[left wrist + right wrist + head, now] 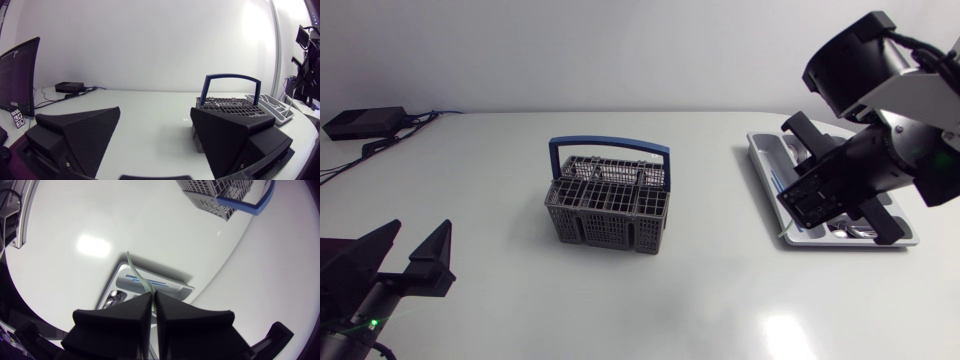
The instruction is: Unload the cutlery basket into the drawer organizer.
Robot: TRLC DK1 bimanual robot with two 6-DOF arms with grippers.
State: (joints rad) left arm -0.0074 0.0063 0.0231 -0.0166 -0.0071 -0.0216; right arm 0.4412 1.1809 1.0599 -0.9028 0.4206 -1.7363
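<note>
Your right jaws clamped a thin pale utensil (136,274) over the drawer organizer (765,165); left jaws stood apart.
Some cutlery (850,232) already lay there; you couldn't tell what the cutlery basket (608,215) held.

I see: basket (608,205) grey grid mesh, handle (610,146) blue; organizer (765,180) pale grey; table (720,300) white; left end effector (420,228) and right end effector (153,297) matte black; cutlery piece (137,275) pale green.

A glossy white table (500,180) is seen. A grey basket (608,210) is set upright near its middle. An organizer (761,162) is laid well apart, toward the right edge. A black box (362,122) and cables (342,165) are placed at the far left corner.
</note>
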